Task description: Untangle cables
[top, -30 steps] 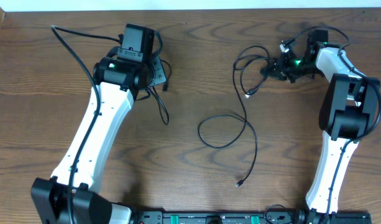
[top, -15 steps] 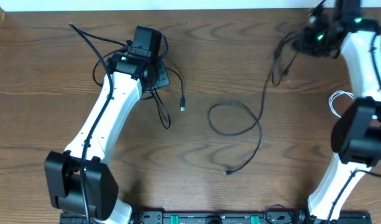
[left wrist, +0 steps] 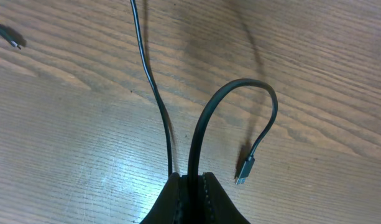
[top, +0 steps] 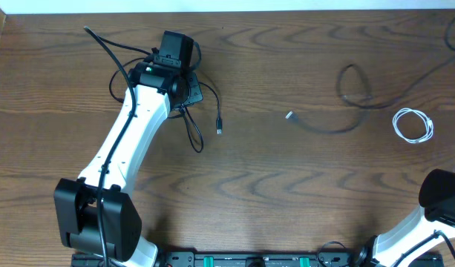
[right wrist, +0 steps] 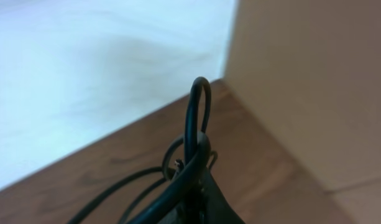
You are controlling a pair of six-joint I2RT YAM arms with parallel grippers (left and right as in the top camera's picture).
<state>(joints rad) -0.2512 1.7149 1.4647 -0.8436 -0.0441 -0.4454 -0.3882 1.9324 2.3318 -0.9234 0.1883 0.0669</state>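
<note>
Three cables are in view. The short cable [left wrist: 240, 93] is pinched in the left gripper [left wrist: 189, 182], whose fingers are closed on it. It arches up out of the fingers and comes down to a plug [left wrist: 245, 169] near the table [top: 286, 208]. The long cable [top: 338, 127] lies on the right half of the table with its free plug [top: 289, 116] toward the centre. It forms one loop, then runs off the far right edge of the overhead view. The white coil [top: 413, 124] lies just beside it, apart from both grippers.

The right gripper [right wrist: 199, 186] is outside the overhead view. Its wrist view shows it clamped on several bunched black strands above the table corner.

Hazards:
- Further pull from the right gripper likely tightens the loop into a knot instead of opening it.
- A taut long cable can sweep sideways and drag the white coil into it.
- Bunched strands in the right gripper may fall as one clump on release.
- The short cable bends tightly at the left fingers, so it may slip or kink.
- The left wrist view cannot show whether the second, thinner strand is also gripped.
</note>
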